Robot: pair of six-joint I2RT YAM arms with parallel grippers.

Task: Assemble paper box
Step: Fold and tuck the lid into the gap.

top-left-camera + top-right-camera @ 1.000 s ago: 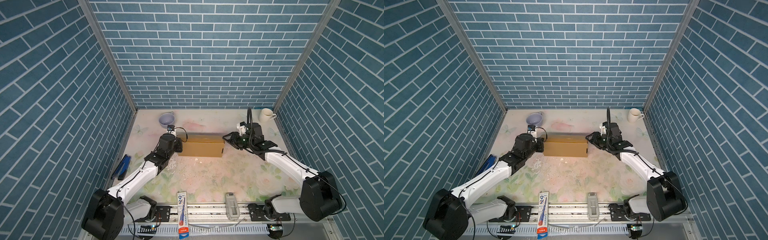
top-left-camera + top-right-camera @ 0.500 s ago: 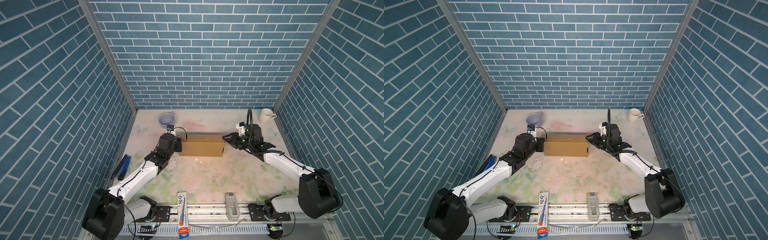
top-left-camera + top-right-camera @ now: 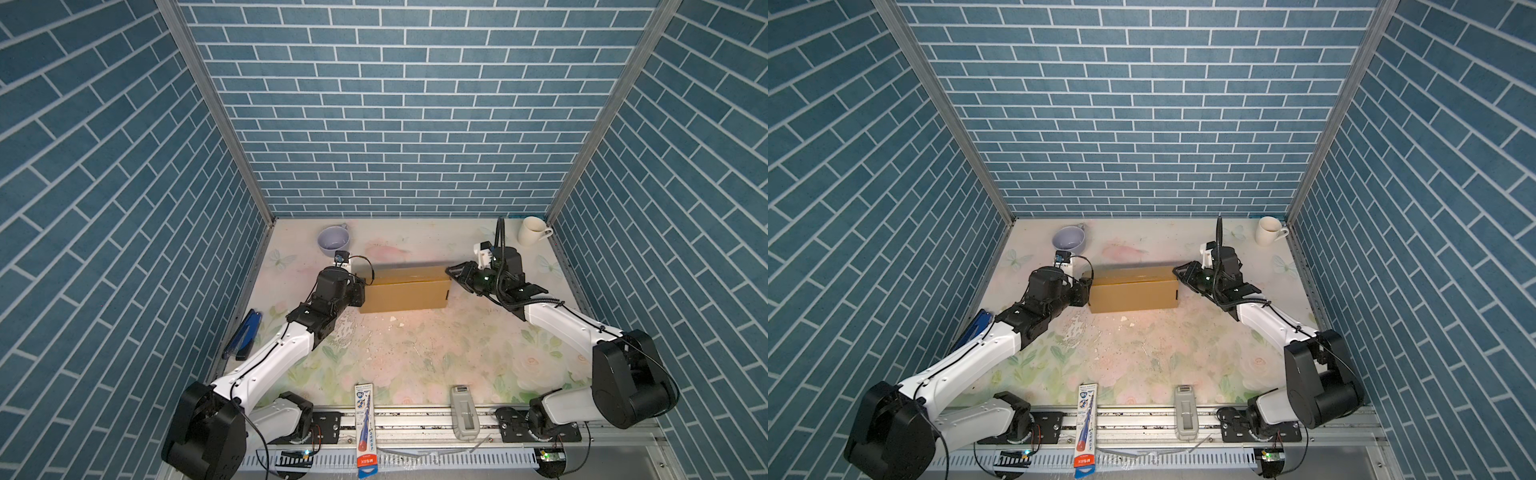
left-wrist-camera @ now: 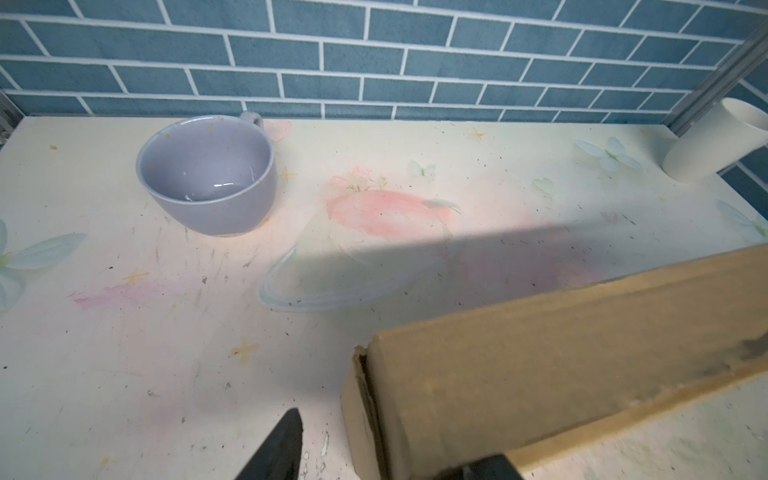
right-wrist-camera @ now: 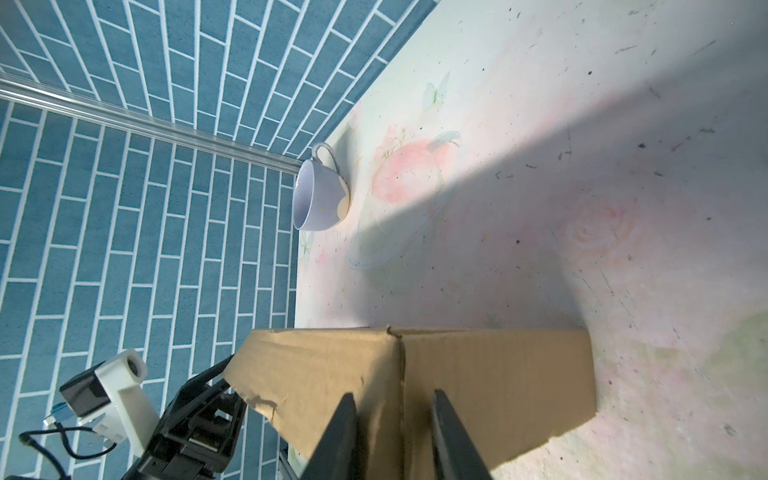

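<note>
Box: folded up, lying midway on your table, a claw at each end in both top views. Left claw: top views are hiding its jaws; its wrist view is showing them released, straddling the box end, one finger clear of the cardboard. Right claw: its wrist view is showing narrow jaws flanking the end crease; you cannot tell whether they are clamping.

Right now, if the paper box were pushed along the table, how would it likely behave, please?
The paper box is probably light and would slide on the smooth table. Low and long, it seems unlikely to tip. Its thin walls may buckle.
</note>
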